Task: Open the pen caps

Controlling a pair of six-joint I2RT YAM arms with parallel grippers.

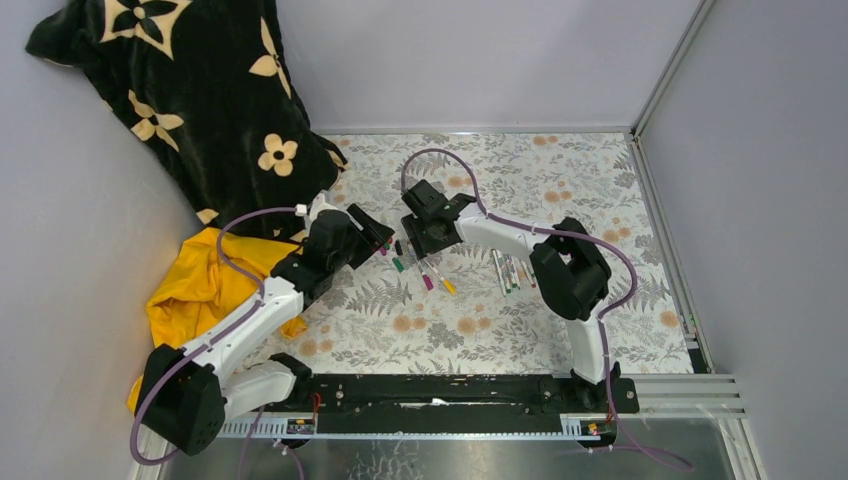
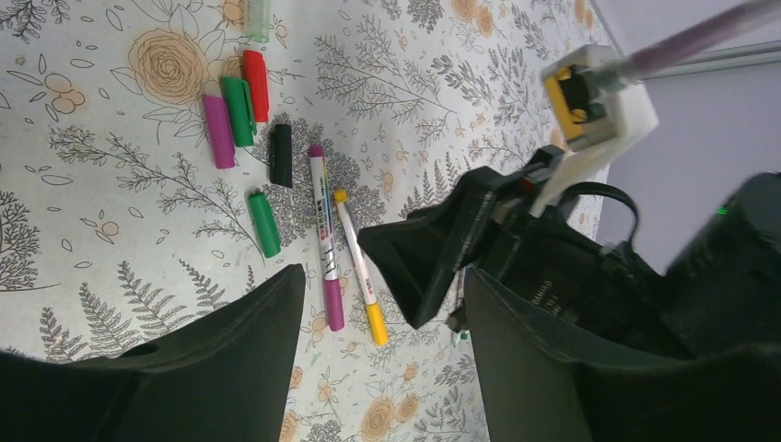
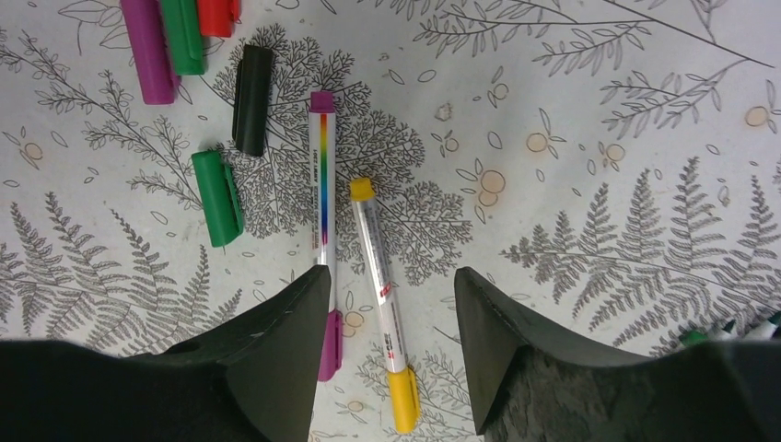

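Caps already off lie loose on the flowered cloth [image 3: 599, 184]. A black cap [image 3: 250, 97] and a green cap [image 3: 218, 198] sit nearest, with purple, green and red ones bunched just beyond. Beside them lie the two pens I judge still closed: the magenta pen [image 3: 321, 203] and the yellow pen [image 3: 376, 267], each with a thicker coloured sleeve at one end.

Both pens lie flat and nearly parallel, just beside each other without touching, the yellow one tilted slightly. From above, their long axes run from far-left to near-right, with the sleeved ends toward the arms' bases. In the right wrist view those ends point back at the camera.

My right gripper [image 3: 389, 276] hangs over them with its fingers spread and nothing between them. The left gripper [image 2: 382, 276] is close by, also spread and empty.

To do this well I'd take one pen only — they lie close enough that closing carelessly could catch both. One gripper should pinch the pale barrel and the other the sleeve. Then I'd pull straight along the pen's length rather than bending it. More pens [image 1: 510, 270] lie apart to the right.
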